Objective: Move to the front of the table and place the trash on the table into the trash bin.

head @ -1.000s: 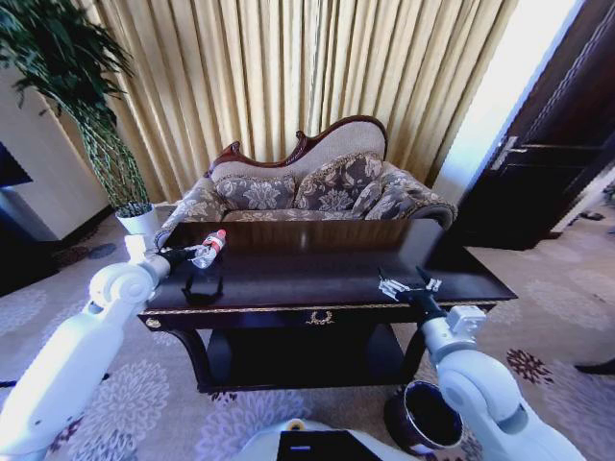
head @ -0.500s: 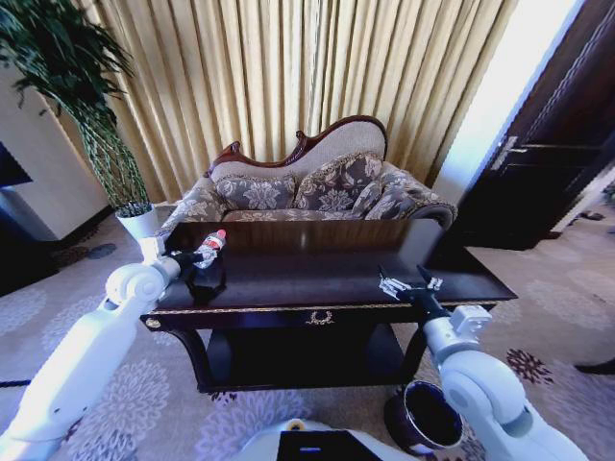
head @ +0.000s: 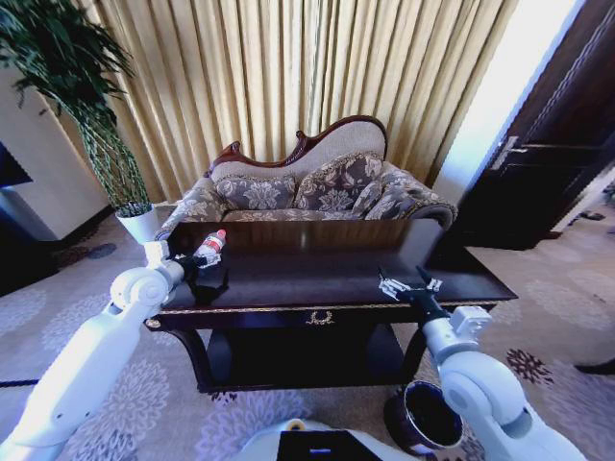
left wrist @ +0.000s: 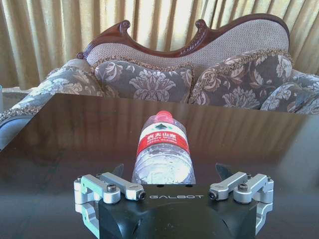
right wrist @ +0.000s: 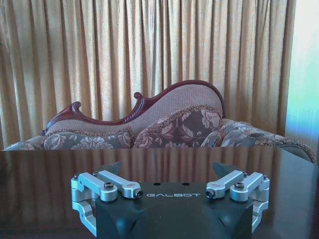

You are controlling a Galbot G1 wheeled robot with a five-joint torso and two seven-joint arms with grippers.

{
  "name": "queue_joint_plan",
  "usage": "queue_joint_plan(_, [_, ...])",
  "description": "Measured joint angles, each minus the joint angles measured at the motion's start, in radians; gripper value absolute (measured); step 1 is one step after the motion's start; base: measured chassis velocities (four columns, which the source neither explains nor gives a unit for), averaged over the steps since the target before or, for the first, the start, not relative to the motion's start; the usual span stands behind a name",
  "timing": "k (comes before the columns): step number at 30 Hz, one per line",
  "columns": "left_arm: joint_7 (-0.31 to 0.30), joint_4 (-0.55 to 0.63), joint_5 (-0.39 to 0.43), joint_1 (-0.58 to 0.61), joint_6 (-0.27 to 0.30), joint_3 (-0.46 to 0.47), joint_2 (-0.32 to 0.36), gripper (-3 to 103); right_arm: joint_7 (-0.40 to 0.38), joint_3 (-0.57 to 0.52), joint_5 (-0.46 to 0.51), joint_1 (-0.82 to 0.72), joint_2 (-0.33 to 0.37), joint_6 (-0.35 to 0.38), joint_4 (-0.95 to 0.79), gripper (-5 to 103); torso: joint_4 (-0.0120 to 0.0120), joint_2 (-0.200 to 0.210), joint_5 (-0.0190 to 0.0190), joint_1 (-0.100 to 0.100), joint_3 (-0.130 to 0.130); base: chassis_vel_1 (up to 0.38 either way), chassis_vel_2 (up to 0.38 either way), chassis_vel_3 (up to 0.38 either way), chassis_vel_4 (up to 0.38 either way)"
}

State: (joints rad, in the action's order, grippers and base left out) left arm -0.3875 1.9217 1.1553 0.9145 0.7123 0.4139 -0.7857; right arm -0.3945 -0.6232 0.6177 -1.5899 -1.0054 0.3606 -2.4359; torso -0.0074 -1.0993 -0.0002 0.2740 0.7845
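Observation:
A small clear bottle (head: pixel 209 247) with a red cap lies on the dark glossy table (head: pixel 317 271), near its left end. My left gripper (head: pixel 192 259) is open and level with it. In the left wrist view the bottle (left wrist: pixel 162 149) lies between the spread fingers (left wrist: pixel 117 171), cap pointing away toward the sofa, with space on both sides. My right gripper (head: pixel 404 285) hovers open over the table's front right part, holding nothing (right wrist: pixel 167 169). The dark round trash bin (head: pixel 423 415) stands on the carpet below the table's right front corner.
A patterned sofa (head: pixel 307 187) stands right behind the table, with gold curtains (head: pixel 317 67) beyond it. A tall plant in a white pot (head: pixel 142 221) is at the back left, and a dark door (head: pixel 548 154) at the right. A lower shelf (head: pixel 307 357) runs under the tabletop.
My left arm has shifted slightly and come down a little, keeping its open gripper at the bottle. The bottle and the right arm have stayed in place.

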Motion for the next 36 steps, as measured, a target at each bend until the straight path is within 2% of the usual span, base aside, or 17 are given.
queue_joint_plan(5, [-0.019,0.003,0.037,0.0,0.0,0.003,-0.007,101,0.0,0.0,0.0,-0.001,-0.001,0.0,0.0,100,0.0,0.0,0.0,0.0,0.0,0.0,0.0,0.0,0.0])
queue_joint_plan(6, [-0.021,0.004,0.039,0.001,0.0,0.003,-0.01,97,0.0,0.0,0.001,-0.002,-0.001,0.0,0.0,100,0.0,0.0,0.0,0.0,0.0,0.0,0.0,0.0,0.0])
queue_joint_plan(7, [-0.023,0.004,0.04,0.001,0.0,0.003,-0.012,97,0.0,0.0,0.001,-0.002,-0.001,0.0,0.0,100,0.0,0.0,0.0,0.0,0.0,0.0,0.0,0.0,0.0])
queue_joint_plan(9, [-0.03,0.003,0.042,0.002,0.0,0.004,-0.017,87,0.0,-0.001,0.001,-0.005,-0.002,0.0,0.0,100,-0.0001,0.0,0.0,0.0,0.0,0.0,0.0,0.0,0.0])
queue_joint_plan(10, [-0.03,0.003,0.042,0.002,0.0,0.004,-0.017,87,0.0,-0.001,0.001,-0.005,-0.002,0.0,0.0,100,-0.0001,0.0,0.0,0.0,0.0,0.0,0.0,0.0,0.0])
queue_joint_plan(13, [-0.033,-0.002,0.045,0.004,0.0,0.005,-0.018,70,0.0,-0.004,0.001,-0.006,0.0,-0.001,-0.002,100,0.0,0.0,0.0,0.0,0.0,0.0,0.0,0.0,0.0])
queue_joint_plan(16, [-0.033,-0.006,0.045,0.004,0.0,0.005,-0.019,66,0.0,-0.005,0.0,-0.005,0.001,-0.002,-0.002,100,0.0,0.0,0.0,0.0,0.0,0.0,0.0,0.0,0.0])
queue_joint_plan(17, [-0.033,-0.007,0.045,0.005,-0.001,0.007,-0.019,57,0.0,-0.005,0.0,-0.005,0.002,-0.002,-0.001,100,0.0,0.0,0.0001,0.0,0.0,0.0,0.0,0.0,0.0])
queue_joint_plan(19, [-0.033,-0.007,0.045,0.007,-0.001,0.009,-0.019,57,0.0,-0.006,0.0,-0.005,0.003,-0.002,-0.001,100,-0.0001,0.0,0.0001,0.0,0.0,0.0,0.0,0.0,0.0])
queue_joint_plan(23, [-0.031,-0.007,0.044,0.018,-0.003,0.022,-0.018,43,0.0,-0.007,0.0,-0.002,0.005,-0.003,0.0,100,-0.0001,0.0,0.0001,0.0,0.0,0.0,0.0,0.0,0.0])
queue_joint_plan(25, [-0.03,-0.007,0.042,0.021,-0.003,0.025,-0.018,43,0.0,-0.007,0.0,-0.002,0.005,-0.003,0.0,100,-0.0001,0.0,0.0001,0.0,0.0,0.0,0.0,0.0,0.0])
queue_joint_plan(29, [-0.003,-0.005,-0.024,0.03,-0.006,0.035,-0.018,42,-0.001,-0.008,0.01,-0.001,0.005,-0.004,-0.005,100,-0.0001,0.0,0.0,0.0,0.0,0.0,0.0,0.0,0.0])
queue_joint_plan(32, [0.065,-0.004,-0.209,0.052,-0.082,0.034,-0.013,42,-0.051,-0.005,0.1,0.011,0.023,-0.016,-0.037,100,0.0001,0.0,-0.0002,0.0,0.0,0.0,0.0,0.0,0.0])
queue_joint_plan(33, [0.065,-0.004,-0.209,0.052,-0.082,0.034,-0.013,42,-0.051,-0.005,0.1,0.011,0.023,-0.016,-0.037,100,0.0001,0.0,-0.0002,0.0,0.0,0.0,0.0,0.0,0.0])
queue_joint_plan(35, [0.089,0.005,-0.283,0.064,-0.126,0.032,-0.008,42,-0.069,-0.005,0.14,0.014,0.037,-0.02,-0.053,100,0.0002,0.0,-0.0004,0.0,0.0,0.0,0.0,0.0,0.0])
queue_joint_plan(36, [0.115,0.019,-0.355,0.078,-0.178,0.032,-0.001,42,-0.074,-0.01,0.18,0.015,0.056,-0.022,-0.062,100,-0.0002,0.0,-0.0001,0.0,0.0,0.0,0.0,0.0,0.0])
